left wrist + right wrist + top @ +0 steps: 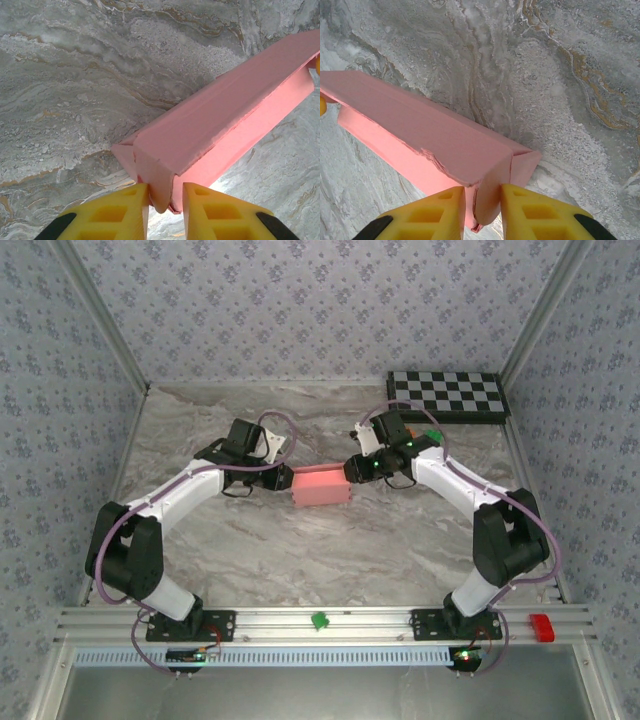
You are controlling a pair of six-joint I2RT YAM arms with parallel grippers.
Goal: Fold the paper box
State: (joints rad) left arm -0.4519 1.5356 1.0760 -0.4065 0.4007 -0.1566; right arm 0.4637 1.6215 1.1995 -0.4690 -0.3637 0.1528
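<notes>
On the near rail sit a green piece [319,620] and, further right, a red piece [540,627]. Beyond them, at the middle of the marble table [400,550], is the paper box [321,485] — long, pink and open, so its inside shows. The left gripper [165,192] pinches its left end flap and the right gripper [483,195] pinches its right end flap. Whether the box rests on the table or is raised, I cannot tell. At the far right lies a checkerboard [448,396].
</notes>
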